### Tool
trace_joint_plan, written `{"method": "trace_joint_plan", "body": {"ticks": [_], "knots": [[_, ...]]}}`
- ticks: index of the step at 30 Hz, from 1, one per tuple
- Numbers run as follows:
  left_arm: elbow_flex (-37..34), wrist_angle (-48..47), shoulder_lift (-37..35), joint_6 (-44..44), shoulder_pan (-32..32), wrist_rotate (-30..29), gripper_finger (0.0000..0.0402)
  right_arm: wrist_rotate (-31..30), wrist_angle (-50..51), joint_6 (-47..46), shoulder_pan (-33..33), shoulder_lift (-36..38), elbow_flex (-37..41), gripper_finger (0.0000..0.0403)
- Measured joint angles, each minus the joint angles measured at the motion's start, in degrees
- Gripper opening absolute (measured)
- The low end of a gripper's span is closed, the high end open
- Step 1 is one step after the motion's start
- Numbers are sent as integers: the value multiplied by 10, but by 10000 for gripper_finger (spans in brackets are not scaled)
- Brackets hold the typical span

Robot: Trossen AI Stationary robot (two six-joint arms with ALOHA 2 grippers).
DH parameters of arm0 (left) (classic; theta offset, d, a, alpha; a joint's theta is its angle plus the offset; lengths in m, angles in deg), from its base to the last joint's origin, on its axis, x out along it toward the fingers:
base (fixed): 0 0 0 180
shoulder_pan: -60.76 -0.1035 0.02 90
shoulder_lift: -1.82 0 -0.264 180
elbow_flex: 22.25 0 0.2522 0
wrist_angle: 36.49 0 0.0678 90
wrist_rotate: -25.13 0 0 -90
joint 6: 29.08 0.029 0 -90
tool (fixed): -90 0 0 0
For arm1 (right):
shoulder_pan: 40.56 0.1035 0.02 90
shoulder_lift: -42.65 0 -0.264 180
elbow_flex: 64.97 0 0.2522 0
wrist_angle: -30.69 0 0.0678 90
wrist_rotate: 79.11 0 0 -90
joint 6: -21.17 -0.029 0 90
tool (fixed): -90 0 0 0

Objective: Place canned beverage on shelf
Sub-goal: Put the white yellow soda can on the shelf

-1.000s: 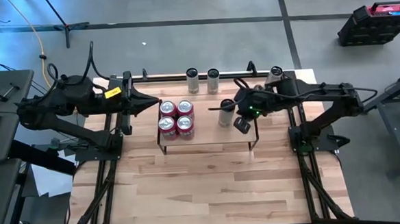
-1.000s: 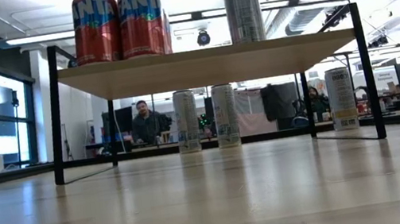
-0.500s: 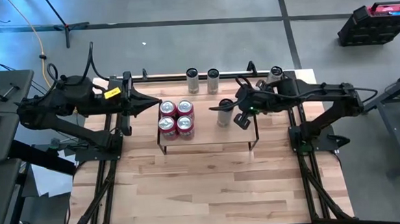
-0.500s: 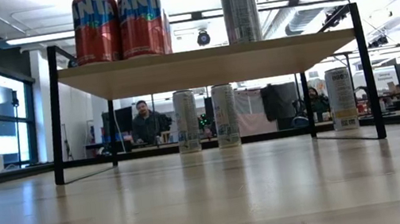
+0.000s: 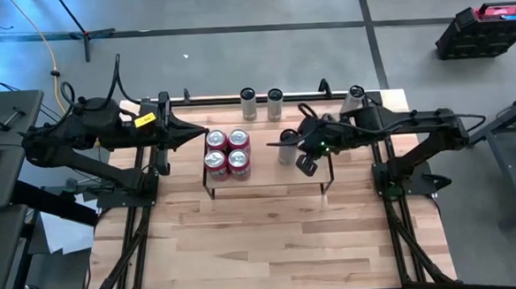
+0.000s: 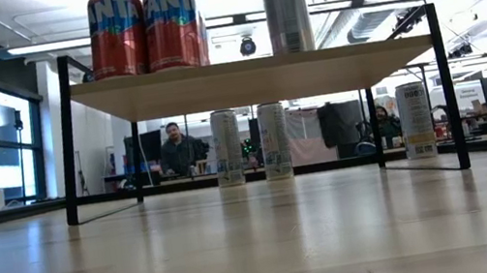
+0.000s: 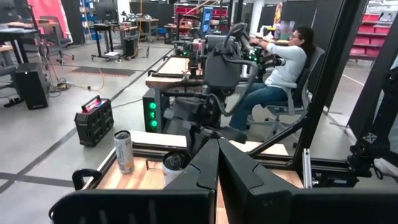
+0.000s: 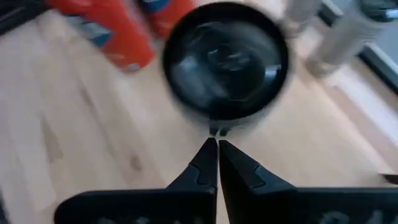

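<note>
High view: right gripper (image 5: 286, 144) reaching over shelf (image 5: 269, 181), fingers clenched empty, tips against slim can (image 5: 284, 147) standing on it. Left gripper (image 5: 200, 132) clenched, parked beside red cans (image 5: 227, 153).
Low view: gripper mostly cropped.
Right wrist view: can top blurred.

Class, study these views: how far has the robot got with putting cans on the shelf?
Done: four red cans and a silver can stand on the shelf. In hand: the shut right gripper sits right by that silver can's top. Left: three cans wait on the table behind; the left gripper waits, shut.
</note>
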Motion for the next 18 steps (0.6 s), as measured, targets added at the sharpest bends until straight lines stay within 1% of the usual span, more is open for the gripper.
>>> {"method": "trace_joint_plan", "body": {"ticks": [7, 9, 11, 15, 18], "knots": [[0, -1, 0, -4, 0, 0, 0, 2, -18, -15, 10, -1, 11, 0], [0, -1, 0, -4, 0, 0, 0, 4, -32, -12, 10, -1, 11, 0], [0, -2, 0, -4, 0, 0, 0, -4, -24, 0, 12, -1, 11, 0], [0, -5, 0, -5, 0, 0, 0, -53, 42, -5, 8, 2, 11, 0], [0, -5, 0, -8, 0, 0, 1, -105, 58, -5, 1, 2, 11, 0]]}}
